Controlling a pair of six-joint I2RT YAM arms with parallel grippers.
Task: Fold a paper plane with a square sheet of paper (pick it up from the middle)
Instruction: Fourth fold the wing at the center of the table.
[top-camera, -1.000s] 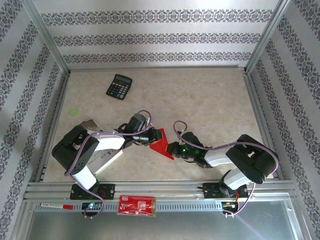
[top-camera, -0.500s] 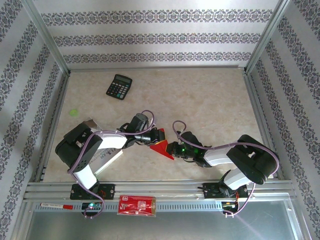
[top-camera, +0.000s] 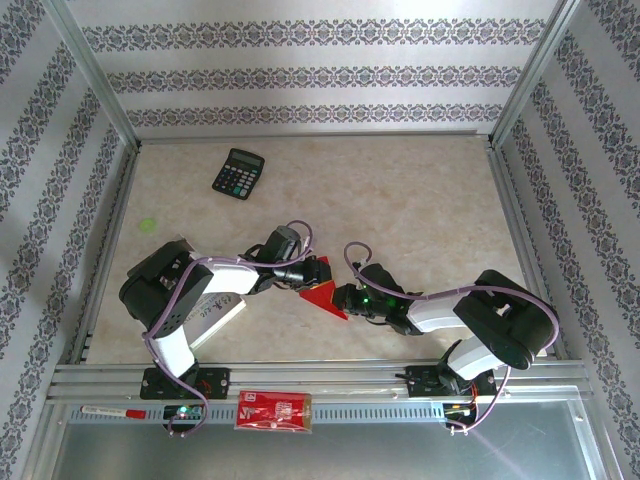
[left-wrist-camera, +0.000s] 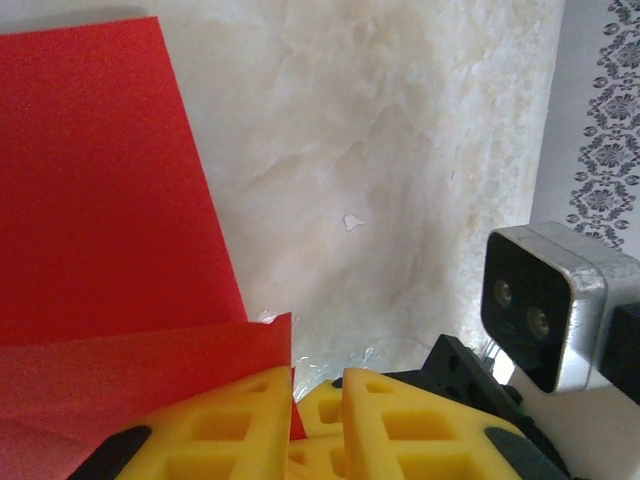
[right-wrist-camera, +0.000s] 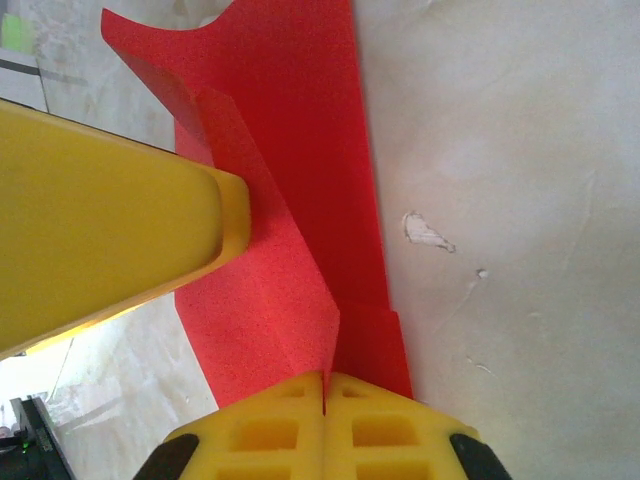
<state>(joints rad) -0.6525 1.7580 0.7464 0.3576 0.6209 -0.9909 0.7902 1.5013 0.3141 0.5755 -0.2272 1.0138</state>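
The right gripper (right-wrist-camera: 325, 383) is clamped tight on the near edge of the red paper sheet (right-wrist-camera: 290, 200), whose crease runs straight ahead of it. Beyond, the left gripper (left-wrist-camera: 316, 380) is almost closed, a red sliver visible between its open fingers, with the sheet spreading ahead and leftward. Both arms are equally near. The right wrist view shows the raised fold, which from overhead flattens into a wedge.
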